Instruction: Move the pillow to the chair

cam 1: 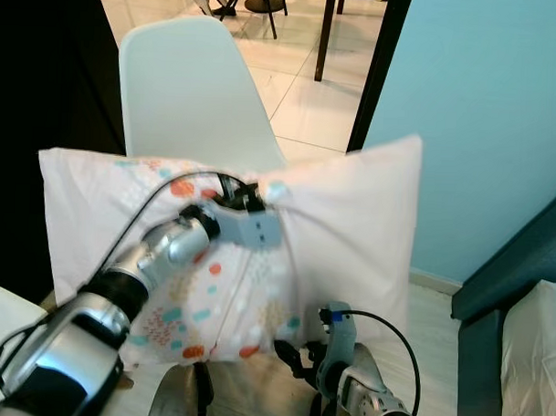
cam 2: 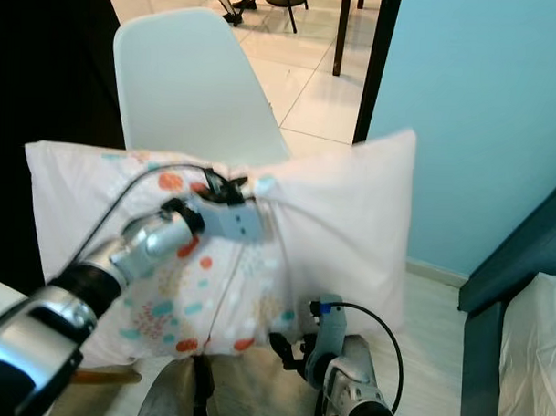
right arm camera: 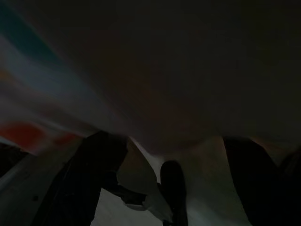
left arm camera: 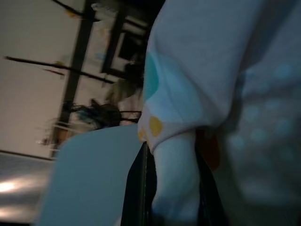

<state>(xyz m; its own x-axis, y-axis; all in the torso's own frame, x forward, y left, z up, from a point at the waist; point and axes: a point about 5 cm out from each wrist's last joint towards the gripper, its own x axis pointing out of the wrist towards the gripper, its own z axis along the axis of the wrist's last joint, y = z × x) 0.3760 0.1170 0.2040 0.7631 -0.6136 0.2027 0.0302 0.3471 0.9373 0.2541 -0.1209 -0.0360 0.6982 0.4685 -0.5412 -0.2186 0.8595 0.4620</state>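
Basically the left gripper is holding up the pillow (cam 1: 350, 229), a white one with orange, teal and yellow spots on the half toward the robot's left. It is hanging in the air, spread wide across the head views, in front of the white plastic chair (cam 1: 186, 86) and not touching the seat as far as I can tell. The chair's backrest is showing above the pillow's top edge, on the robot's left side of the scene.

Left gripper (cam 1: 260, 203) is pinching the pillow at its top edge near the middle, and the fabric is bunching and creasing toward that spot. In the left wrist view the two black fingers (left arm camera: 138, 188) are clamping tight on a fold of spotted fabric squeezed between them, with the pale chair shell just behind.

Right gripper (cam 1: 296, 355) is sitting low at the pillow's bottom edge, toward the robot's right of the left one. Its wrist view is very dark; black fingers (right arm camera: 99, 165) are showing spread apart under the pillow cloth, with a bit of fabric between them, but I cannot tell whether they are really gripping it.

Light blue wall (cam 1: 482, 115) is standing behind the pillow on the right, a dark door frame (cam 1: 379, 70) beside it, and a tiled floor (cam 1: 300, 90) with dark furniture legs beyond. Dark blue bed frame (cam 1: 513, 280) is sitting at the lower right.
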